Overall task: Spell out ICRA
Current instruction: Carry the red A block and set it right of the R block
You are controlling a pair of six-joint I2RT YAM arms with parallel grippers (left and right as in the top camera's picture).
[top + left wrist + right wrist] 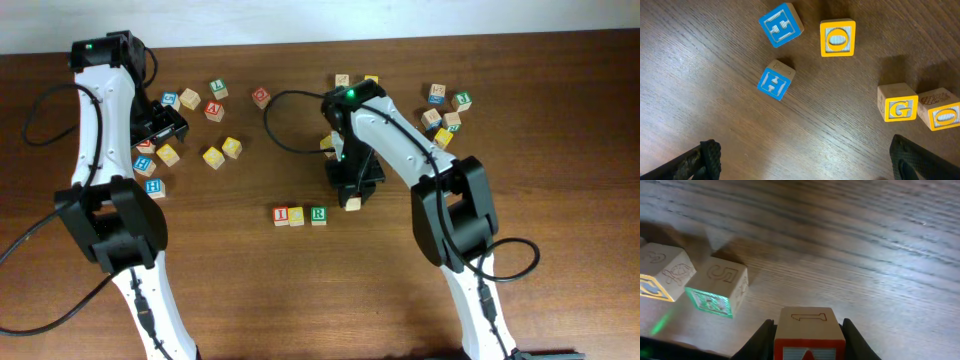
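A row of three blocks lies at the table's middle: red I (281,215), yellow C (297,215), green R (318,215). My right gripper (352,192) is shut on a red-framed block (809,325) with a "1" outline on top and what looks like the tip of an A on its face. It holds the block just right of the green R block (715,292), apart from it. My left gripper (805,162) is open and empty above bare wood at the far left (163,125). Another red A block (214,110) lies at the back left.
Loose blocks lie by the left gripper: two blue ones (781,25) (775,81), a yellow O (838,38), a G (898,102) and another O (943,109). More blocks are clustered at the back right (443,110) and back middle (343,79).
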